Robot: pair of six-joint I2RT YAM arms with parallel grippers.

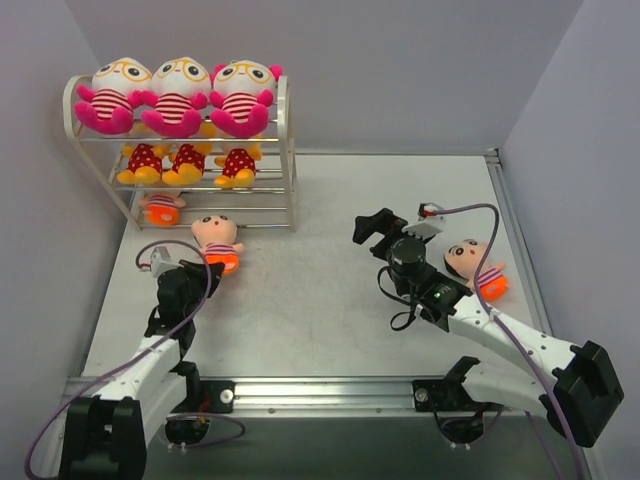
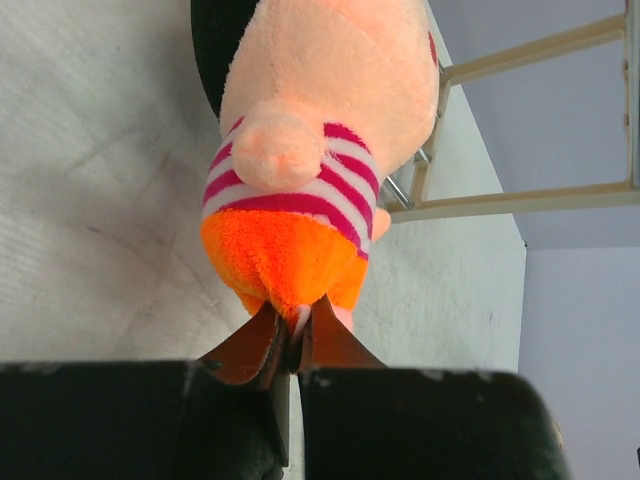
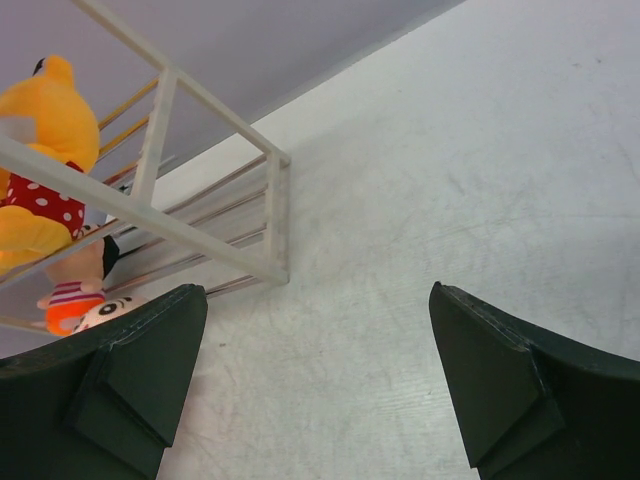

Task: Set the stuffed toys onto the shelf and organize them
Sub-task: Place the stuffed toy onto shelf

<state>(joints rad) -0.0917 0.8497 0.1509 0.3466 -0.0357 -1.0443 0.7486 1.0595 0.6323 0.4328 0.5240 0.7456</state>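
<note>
Left gripper [image 2: 293,338] is clamped on the orange pants of a peach-faced doll [image 1: 216,240], which sits just in front of the shelf [image 1: 288,150]; its long axis runs from the jaws toward the lowest tier, head leading, with open table [image 1: 300,290] to its right. Right gripper [image 1: 372,228] is spread wide over bare table and holds nothing. A second peach-faced doll [image 1: 470,262] beside that arm is partly crossed by a cable [image 1: 470,207], and the lowest-tier doll [image 1: 160,207] is hard to make out.
</note>
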